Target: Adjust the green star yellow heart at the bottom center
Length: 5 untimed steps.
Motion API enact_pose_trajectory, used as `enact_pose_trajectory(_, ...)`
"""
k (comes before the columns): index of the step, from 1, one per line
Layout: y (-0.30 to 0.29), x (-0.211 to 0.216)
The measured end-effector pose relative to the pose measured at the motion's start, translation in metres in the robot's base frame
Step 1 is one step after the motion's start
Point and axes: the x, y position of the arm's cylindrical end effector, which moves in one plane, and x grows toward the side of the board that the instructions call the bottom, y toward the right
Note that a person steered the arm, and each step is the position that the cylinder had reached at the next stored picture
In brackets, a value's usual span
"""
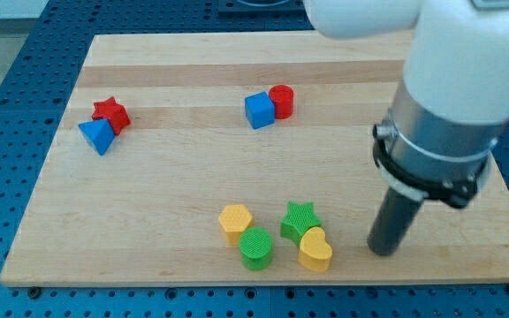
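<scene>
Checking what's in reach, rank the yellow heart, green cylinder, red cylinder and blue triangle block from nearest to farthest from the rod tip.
From my tip:
1. Yellow heart block, just to its left.
2. Green cylinder block, farther left.
3. Red cylinder block, toward the view's top.
4. Blue triangle block, far left.
</scene>
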Motion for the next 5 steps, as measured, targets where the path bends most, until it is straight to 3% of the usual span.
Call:
enact_pose_trajectory(1, -0.006, 0.017)
enact_pose_trajectory(5, -0.069, 0.011)
